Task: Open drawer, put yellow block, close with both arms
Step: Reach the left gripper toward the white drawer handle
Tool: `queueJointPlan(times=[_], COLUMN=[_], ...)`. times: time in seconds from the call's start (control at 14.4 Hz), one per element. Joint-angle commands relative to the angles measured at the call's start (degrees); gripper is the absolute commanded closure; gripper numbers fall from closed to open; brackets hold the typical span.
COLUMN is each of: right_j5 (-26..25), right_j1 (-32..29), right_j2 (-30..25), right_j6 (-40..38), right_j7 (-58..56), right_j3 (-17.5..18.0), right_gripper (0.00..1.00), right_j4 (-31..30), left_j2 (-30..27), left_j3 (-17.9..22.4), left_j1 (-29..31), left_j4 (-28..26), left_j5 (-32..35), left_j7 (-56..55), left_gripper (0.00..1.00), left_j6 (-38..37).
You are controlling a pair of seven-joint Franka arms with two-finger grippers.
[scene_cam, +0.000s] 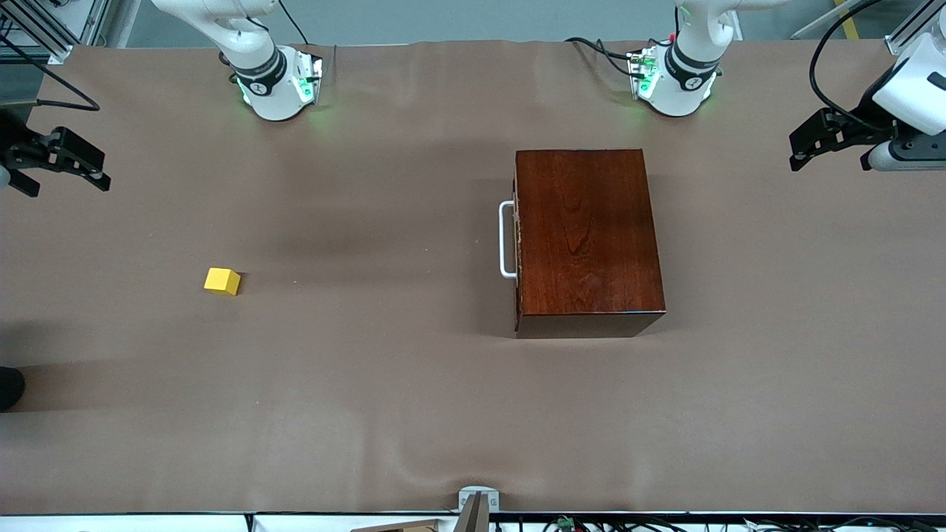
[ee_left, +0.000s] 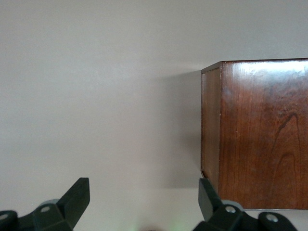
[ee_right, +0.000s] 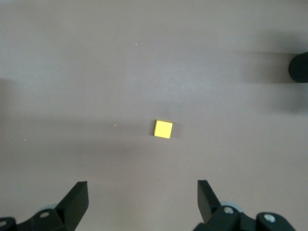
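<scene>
The dark reddish-brown box point(scene_cam: 587, 236) stands on the table with its drawer shut. The drawer's white bar handle point(scene_cam: 507, 240) faces the right arm's end of the table. The yellow block point(scene_cam: 222, 281) lies alone on the table toward the right arm's end. My right gripper point(scene_cam: 66, 176) hangs open and empty over that end of the table. In the right wrist view its gripper point(ee_right: 143, 199) is open, with the block point(ee_right: 163, 129) below on the cloth. My left gripper point(scene_cam: 828, 157) hangs open and empty over the left arm's end. The left wrist view shows that gripper point(ee_left: 144, 197) open beside the box point(ee_left: 260, 134).
The table is covered by a brown cloth point(scene_cam: 384, 384). The two green-lit arm bases point(scene_cam: 273, 85) point(scene_cam: 676, 81) stand along its edge farthest from the front camera. A black object point(scene_cam: 9, 388) pokes in at the right arm's end and shows in the right wrist view point(ee_right: 299, 67).
</scene>
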Motion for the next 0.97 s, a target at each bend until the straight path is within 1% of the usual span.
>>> queueJointPlan(times=[0.0,0.35,0.56,0.69,0.76,0.9], right_j5=[0.8,0.8,1.0,1.0,1.0,1.0], right_j1=[-0.6,-0.8,-0.4,-0.3,-0.4,-0.6], right_j2=[-0.6,-0.4,-0.2,-0.1,0.0,0.0], right_j6=[-0.3,-0.3,0.4,0.4,0.4,0.4], right_j7=[0.5,0.5,0.5,0.5,0.5,0.5], right_j3=[0.3,0.1,0.2,0.2,0.3,0.2], right_gripper=[0.0,0.0,0.0,0.0,0.0,0.0], right_j4=[-0.1,-0.1,0.0,0.2,0.2,0.2], left_j2=[0.2,0.6,1.4,2.1,2.8,4.2], left_j3=[-0.2,-0.3,-1.1,-3.8,-6.0,-11.9], left_j1=[0.7,0.5,-0.5,-0.5,-0.5,-0.6], left_j4=[1.5,2.2,4.0,4.1,4.1,4.2], left_j5=[-0.9,-0.9,-0.6,-0.9,-0.7,0.0], left_j7=[1.4,0.6,0.3,0.1,-0.6,-8.3], left_gripper=[0.0,0.0,0.0,0.0,0.0,0.0], left_j6=[-1.8,-2.0,-2.2,-2.2,-2.2,-2.2])
